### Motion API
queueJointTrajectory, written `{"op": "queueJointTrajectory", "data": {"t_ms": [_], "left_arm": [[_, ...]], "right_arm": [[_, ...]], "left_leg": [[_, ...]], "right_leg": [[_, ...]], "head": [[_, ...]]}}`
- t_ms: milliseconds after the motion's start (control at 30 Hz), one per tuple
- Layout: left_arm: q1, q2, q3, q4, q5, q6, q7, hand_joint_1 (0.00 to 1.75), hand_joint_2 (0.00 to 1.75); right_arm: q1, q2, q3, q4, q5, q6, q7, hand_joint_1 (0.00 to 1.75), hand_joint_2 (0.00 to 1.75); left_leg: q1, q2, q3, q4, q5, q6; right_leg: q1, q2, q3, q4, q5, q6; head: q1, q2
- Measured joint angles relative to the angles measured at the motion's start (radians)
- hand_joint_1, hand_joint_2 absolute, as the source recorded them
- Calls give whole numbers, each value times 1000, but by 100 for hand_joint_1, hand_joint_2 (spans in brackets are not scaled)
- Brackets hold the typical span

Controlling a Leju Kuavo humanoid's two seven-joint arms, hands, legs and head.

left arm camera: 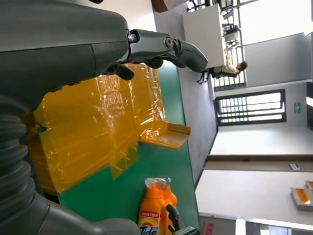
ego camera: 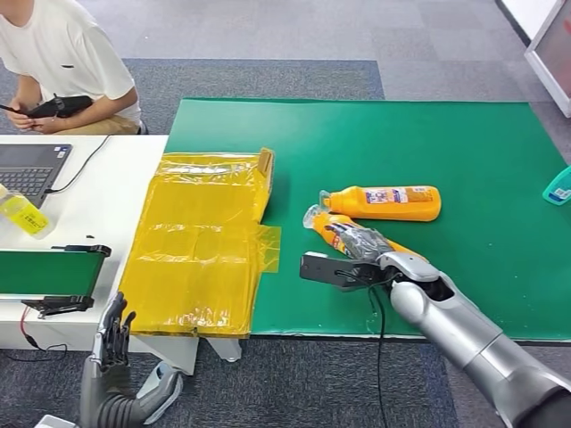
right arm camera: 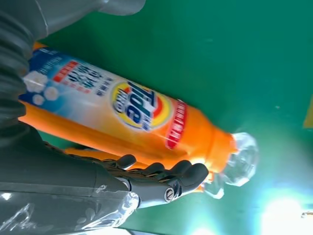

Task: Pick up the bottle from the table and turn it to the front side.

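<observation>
Two orange Tide bottles with clear caps lie on the green mat (ego camera: 471, 152). The far bottle (ego camera: 391, 203) lies on its side, free. The near bottle (ego camera: 328, 226) lies slanted just in front of it, and my right hand (ego camera: 357, 259) is open above it. The dark fingers (right arm camera: 162, 176) reach over its far side. The thumb (ego camera: 322, 267) stretches out on the near side, apart from the bottle. The right wrist view shows the near bottle's Tide label (right arm camera: 136, 105) between thumb and fingers. My left hand (ego camera: 111, 343) is raised at the table's front edge, fingers apart, holding nothing.
A flattened box wrapped in yellow tape (ego camera: 202, 241) lies left of the bottles. On the white table (ego camera: 108, 196) to the left are a laptop (ego camera: 27, 169) and a small green conveyor (ego camera: 47, 272). A person (ego camera: 67, 62) sits behind it. A teal object (ego camera: 558, 187) is at the mat's right edge.
</observation>
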Motion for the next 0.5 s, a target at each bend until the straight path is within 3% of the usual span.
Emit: {"op": "queueJointTrajectory", "data": {"t_ms": [233, 500], "left_arm": [[-6, 0, 13, 0, 18, -7, -11, 0, 175], [-7, 0, 21, 0, 26, -12, -14, 0, 175]], "right_arm": [[-38, 63, 6, 65, 5, 8, 6, 0, 175], [-43, 81, 3, 109, 18, -19, 11, 0, 175]], "left_leg": [[0, 0, 0, 0, 0, 0], [0, 0, 0, 0, 0, 0]], "right_leg": [[0, 0, 0, 0, 0, 0], [0, 0, 0, 0, 0, 0]], "head": [[0, 0], [0, 0]]}}
